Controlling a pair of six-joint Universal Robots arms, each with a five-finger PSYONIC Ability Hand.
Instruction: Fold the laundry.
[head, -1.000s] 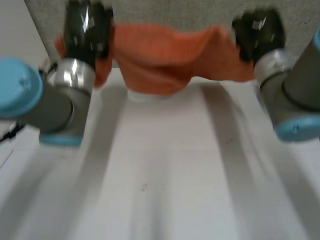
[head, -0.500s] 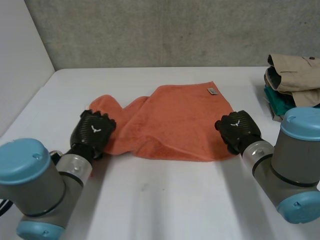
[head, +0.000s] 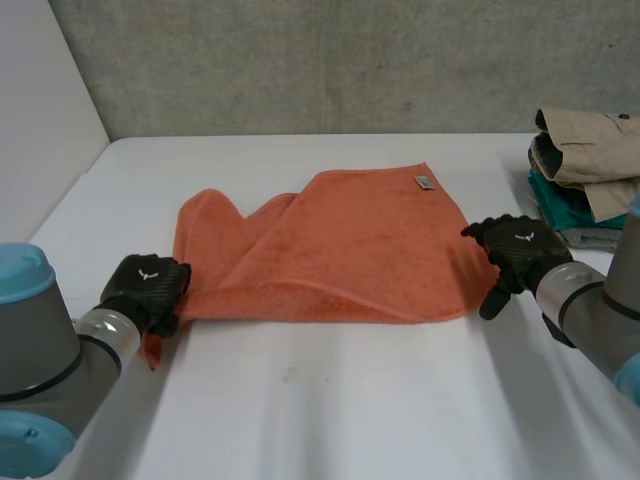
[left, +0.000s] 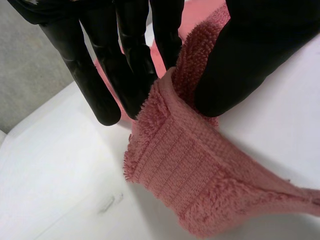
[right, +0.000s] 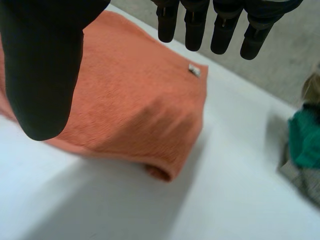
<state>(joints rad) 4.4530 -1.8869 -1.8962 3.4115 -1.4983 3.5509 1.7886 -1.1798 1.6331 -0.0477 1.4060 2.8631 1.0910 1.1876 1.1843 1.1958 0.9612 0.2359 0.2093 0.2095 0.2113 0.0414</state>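
An orange towel (head: 330, 250) lies folded over on the white table (head: 330, 400), a small tag (head: 425, 182) near its far right corner. My left hand (head: 148, 290) is at the towel's near left corner. In the left wrist view its fingers (left: 125, 65) and thumb pinch that corner of the towel (left: 200, 170), which hangs in a fold below them. My right hand (head: 515, 250) hovers just off the towel's near right corner, apart from it. In the right wrist view its fingers (right: 220, 25) are straight and spread above the towel (right: 135, 100), holding nothing.
A pile of clothes (head: 585, 170), beige on top of green and grey, sits at the table's right edge beyond my right hand; the green cloth (right: 305, 140) also shows in the right wrist view. A grey wall (head: 320, 60) stands behind the table.
The towel, held up by both hands a second ago, now lies on the table. My right hand has let go and moved right. My left hand has drawn its corner toward the near left.
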